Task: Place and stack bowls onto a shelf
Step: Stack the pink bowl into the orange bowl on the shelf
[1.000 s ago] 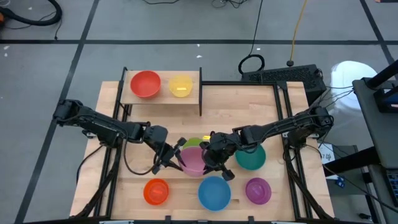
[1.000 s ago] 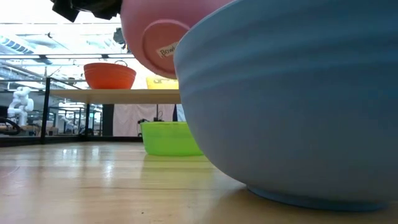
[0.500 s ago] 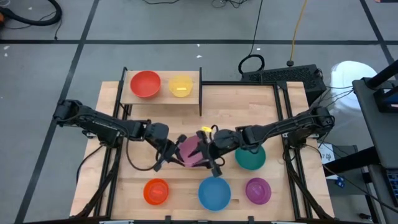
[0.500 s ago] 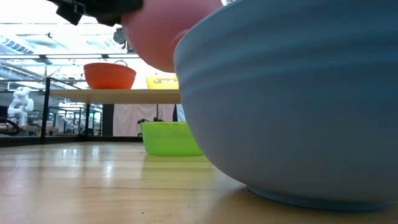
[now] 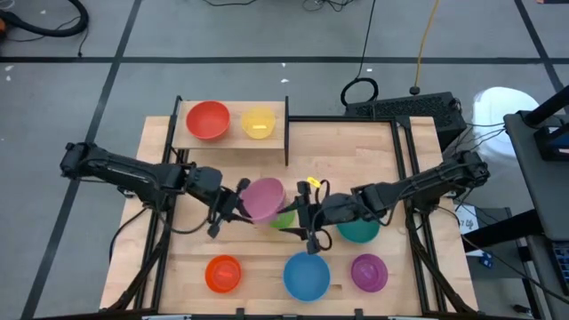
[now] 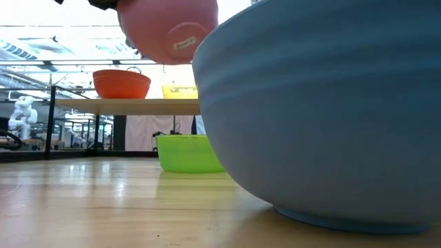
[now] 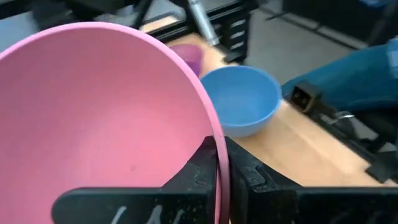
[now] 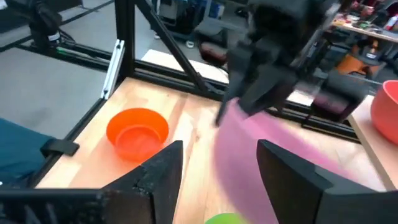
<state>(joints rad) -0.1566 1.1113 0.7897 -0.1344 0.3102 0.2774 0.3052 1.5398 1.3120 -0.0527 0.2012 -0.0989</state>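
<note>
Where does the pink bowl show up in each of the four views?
High view: pink bowl mid-table, held off the board by the left gripper.
Low view: top centre, hanging above the green bowl.
Left wrist view: fills the left half, rim pinched between the fingers.
Right wrist view: blurred, centre, beyond the open right gripper.
Shared landmark: the green bowl beneath it.

Honestly not much to read here. The only thing with any print is a small white sticker on the underside of the pink bowl [image 6: 169, 31] in the low view, and the lettering on it is too tiny and tilted to make out. None of the other views show any legible words, numbers or logos.
</note>
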